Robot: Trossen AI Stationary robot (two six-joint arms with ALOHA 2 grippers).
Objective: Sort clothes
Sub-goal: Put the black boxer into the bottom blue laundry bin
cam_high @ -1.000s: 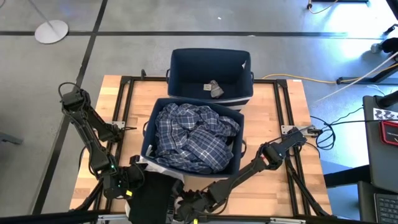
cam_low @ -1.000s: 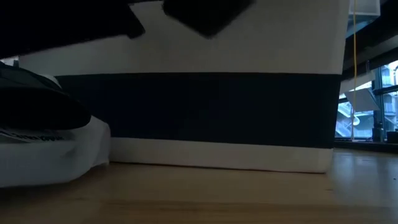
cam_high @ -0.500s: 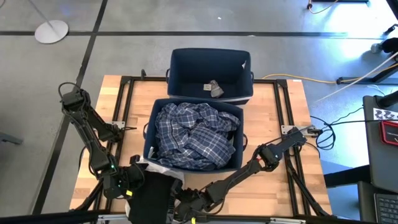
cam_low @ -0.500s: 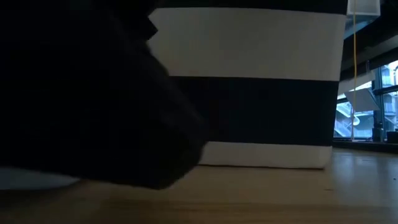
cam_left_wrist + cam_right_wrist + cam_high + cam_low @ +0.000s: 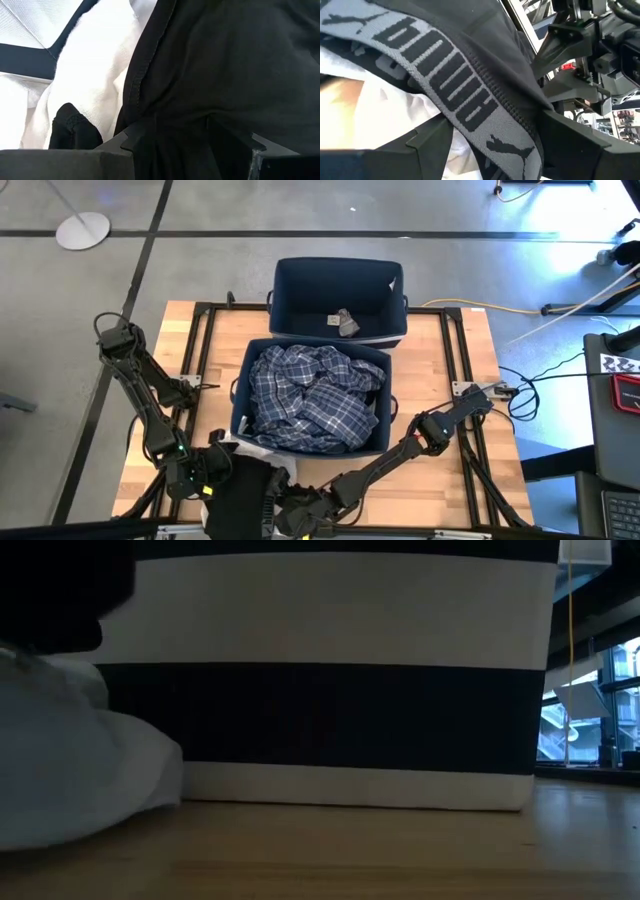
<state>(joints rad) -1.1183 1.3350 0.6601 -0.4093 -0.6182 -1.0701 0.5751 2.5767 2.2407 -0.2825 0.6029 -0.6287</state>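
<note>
A black garment (image 5: pixel 240 505) with a lettered elastic waistband (image 5: pixel 435 65) lies bunched at the table's near edge, partly over a white garment (image 5: pixel 258 452) that rests on the wood (image 5: pixel 70 770). My left gripper (image 5: pixel 230 478) and my right gripper (image 5: pixel 292 515) are both part open around the black garment, left and right of its bulk. A dark blue plaid shirt (image 5: pixel 315 400) fills the near navy bin (image 5: pixel 240 380). A small grey piece (image 5: pixel 346 323) lies in the far navy bin (image 5: pixel 290 290). My left gripper stands part open with a gathered bunch of the black cloth (image 5: pixel 180 135) between its two fingers (image 5: pixel 125 140), beside a stitched hem (image 5: pixel 137 75); how many layers, I cannot tell. The cloth spreads away from the fingers over the white garment (image 5: pixel 85 75). My right gripper stands open around the black garment's lettered waistband (image 5: pixel 495 135), which runs across between the two fingers (image 5: pixel 432 137). The cloth rises away from the fingers in a slack fold, over white cloth (image 5: pixel 385 110).
The near bin's white-and-navy striped front wall (image 5: pixel 330 670) stands just behind the garments. Black frame rails (image 5: pixel 205 330) run along the table's left and right sides. Bare wood (image 5: pixel 440 490) lies at the near right.
The black garment, which lay on the white cloth a second ago, has swung in front of the low camera and now shows only at that view's upper left, above the white cloth. My right gripper has shifted a little toward the table's left.
</note>
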